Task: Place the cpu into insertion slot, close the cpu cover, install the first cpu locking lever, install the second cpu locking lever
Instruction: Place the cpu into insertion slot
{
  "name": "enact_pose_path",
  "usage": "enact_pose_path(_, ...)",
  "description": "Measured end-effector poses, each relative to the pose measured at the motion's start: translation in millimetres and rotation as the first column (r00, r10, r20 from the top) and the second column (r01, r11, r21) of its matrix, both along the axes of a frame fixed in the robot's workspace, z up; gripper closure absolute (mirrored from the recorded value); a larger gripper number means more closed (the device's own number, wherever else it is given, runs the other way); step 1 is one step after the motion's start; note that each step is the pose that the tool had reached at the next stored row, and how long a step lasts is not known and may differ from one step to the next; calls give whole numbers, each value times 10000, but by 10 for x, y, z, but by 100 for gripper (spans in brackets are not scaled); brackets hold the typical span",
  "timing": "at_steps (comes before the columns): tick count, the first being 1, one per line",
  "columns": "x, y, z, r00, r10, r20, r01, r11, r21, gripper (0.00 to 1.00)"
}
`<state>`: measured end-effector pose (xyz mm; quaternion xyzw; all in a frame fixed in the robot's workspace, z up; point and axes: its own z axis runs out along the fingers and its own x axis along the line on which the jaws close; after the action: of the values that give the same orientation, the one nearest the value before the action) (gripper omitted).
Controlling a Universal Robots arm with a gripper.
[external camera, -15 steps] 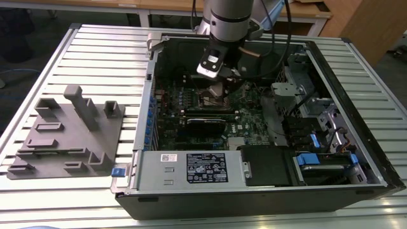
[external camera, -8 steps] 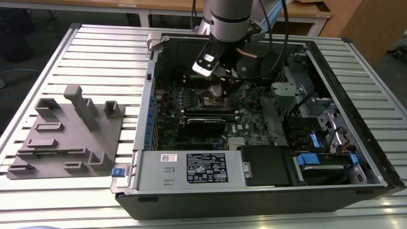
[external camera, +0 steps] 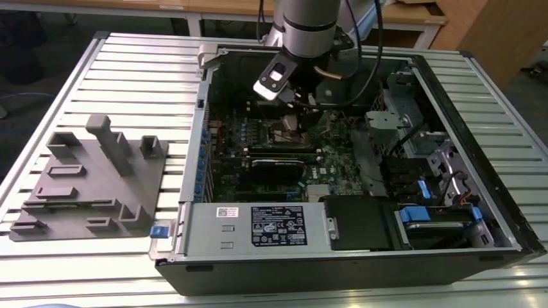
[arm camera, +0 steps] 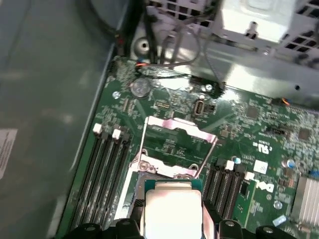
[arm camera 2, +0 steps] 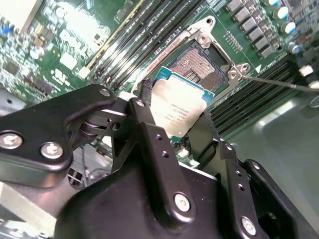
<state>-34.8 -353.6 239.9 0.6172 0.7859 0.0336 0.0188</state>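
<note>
This looks like a lab or a workshop; a robot arm (external camera: 304, 25) hangs its pincer (external camera: 291, 120) inside an open computer case (external camera: 342, 279); below it is a ribbed metal table (external camera: 137, 64); a grey holder tray (external camera: 86, 186) lies well apart from the pincer; wooden desks (external camera: 415, 16) stand far behind.

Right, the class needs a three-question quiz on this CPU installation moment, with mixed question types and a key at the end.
1. True or false: the cpu already sits in the insertion slot.
2. The cpu cover is: A) swung open, B) closed over the slot, C) clamped in the gripper.
3. Fill in: the gripper is shut on the ____.
Key: 1 false, it is held clear of the bare slot; 2 A; 3 cpu.
</note>
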Motion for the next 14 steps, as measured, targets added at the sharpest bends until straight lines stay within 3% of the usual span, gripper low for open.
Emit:
enact_pose_path(4, 0, 0, -10, 9974, -718, 1, 718, 9974, -3, 46)
enact_pose_path(8, 0, 0, -20, 9894, -1449, 1, 1449, 9894, -7, 46)
enact_pose_path(11, 0, 0, -28, 9791, -2034, 2, 2034, 9791, -11, 46)
enact_pose_path(14, 0, 0, -36, 9651, -2617, 2, 2617, 9651, -15, 46)
